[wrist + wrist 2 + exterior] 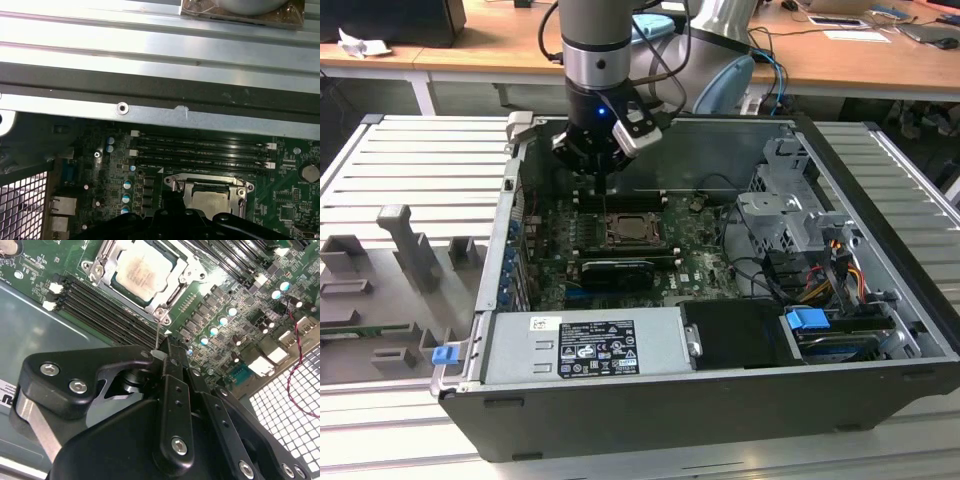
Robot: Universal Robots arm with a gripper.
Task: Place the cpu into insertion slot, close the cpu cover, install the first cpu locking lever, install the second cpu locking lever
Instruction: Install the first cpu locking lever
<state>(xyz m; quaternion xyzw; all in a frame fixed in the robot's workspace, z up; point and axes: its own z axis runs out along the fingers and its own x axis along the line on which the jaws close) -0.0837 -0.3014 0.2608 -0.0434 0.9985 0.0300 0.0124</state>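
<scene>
Your gripper (pixel 159 356) pinches thin wire lever (pixel 158 332); pale silvery square cpu (pixel 136 270) in black square insertion slot (pixel 127 296), metal-frame cpu cover (pixel 182 277) down.

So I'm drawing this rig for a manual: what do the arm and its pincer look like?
The arm is a grey cylinder with a black wrist band and a small blue light. Black cables loop beside it, and a silver box sits at the wrist. The pincer is black, built of rounded linked bars with silver screws.
</scene>
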